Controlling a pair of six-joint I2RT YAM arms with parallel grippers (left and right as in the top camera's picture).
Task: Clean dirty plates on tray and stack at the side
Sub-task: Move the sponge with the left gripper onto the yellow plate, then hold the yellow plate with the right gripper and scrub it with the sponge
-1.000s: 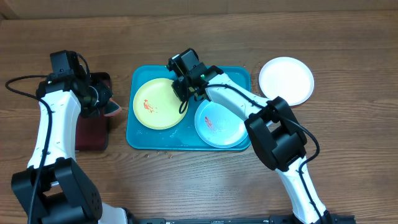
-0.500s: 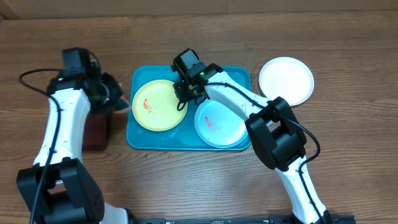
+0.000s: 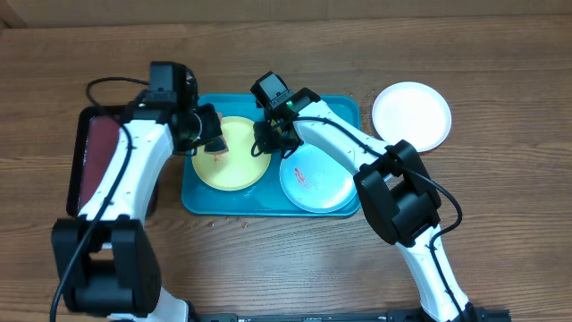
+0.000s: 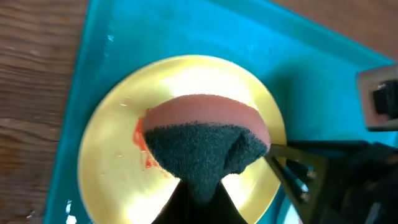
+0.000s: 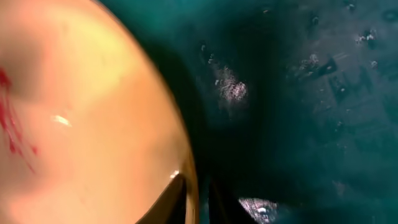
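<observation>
Three plates show: the white plate (image 3: 411,116) lies on the table to the right of the tray (image 3: 344,105), while the aqua plate (image 3: 315,179) and the yellow plate (image 3: 237,170) lie inside it. The left gripper (image 3: 211,140) is pressed together on a sponge (image 4: 202,140), pink face down over the yellow plate's middle; contact is unclear. The red smear (image 4: 142,146) peeks out just beside the sponge, away from the right gripper (image 3: 268,141), which seems to pinch the opposite rim. The wipe likely falls to the left arm.

White links (image 3: 103,192), blk joints (image 3: 393,201), blk cables (image 3: 107,85), blk left end effector (image 3: 214,141)
</observation>
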